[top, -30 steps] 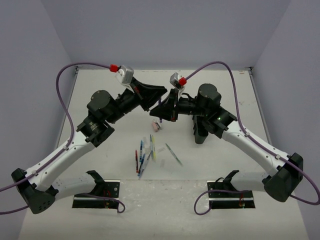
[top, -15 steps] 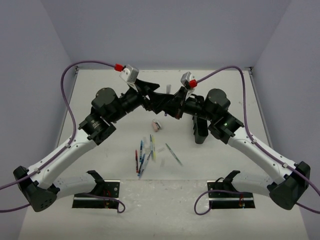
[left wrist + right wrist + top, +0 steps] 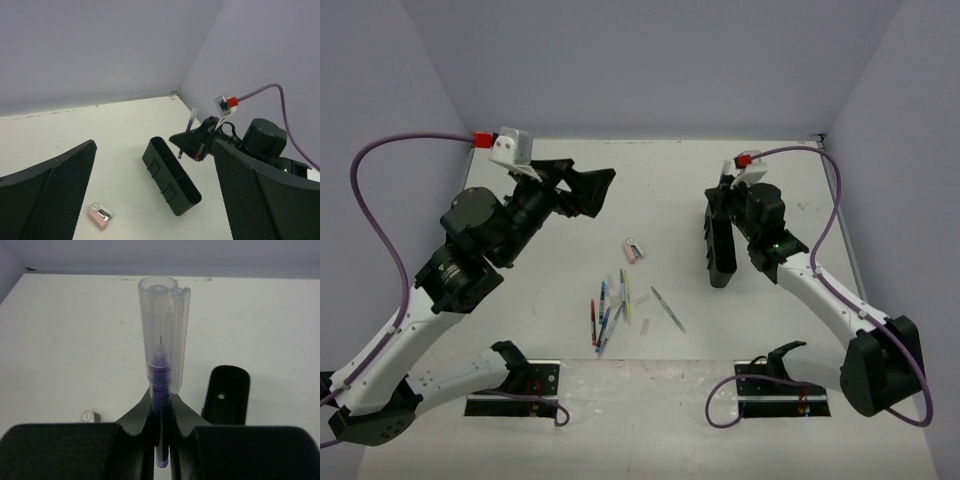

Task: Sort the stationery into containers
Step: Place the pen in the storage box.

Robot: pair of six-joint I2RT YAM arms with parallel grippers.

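Note:
My right gripper (image 3: 162, 410) is shut on a purple pen (image 3: 162, 340) with a clear cap, held upright. It hovers at the far end of the black organiser tray (image 3: 720, 258), which lies right of centre. In the left wrist view the pen (image 3: 190, 124) sticks up from that gripper (image 3: 194, 146) above the tray (image 3: 172, 177). My left gripper (image 3: 592, 192) hangs open and empty, raised at the back left. Several pens (image 3: 610, 305) lie in a loose cluster at mid-table, one more pen (image 3: 668, 308) to their right, and a small pink and white stapler behind them.
Two black base mounts (image 3: 525, 378) (image 3: 780, 378) with cables sit at the near edge. Purple cables loop from both wrists. Grey walls close the table's back and sides. The small stapler (image 3: 99, 216) lies left of the tray.
The two grippers met over mid-table a second ago. My left gripper opened, let go of the pen and drew back left. My right gripper carried the pen right, over the tray.

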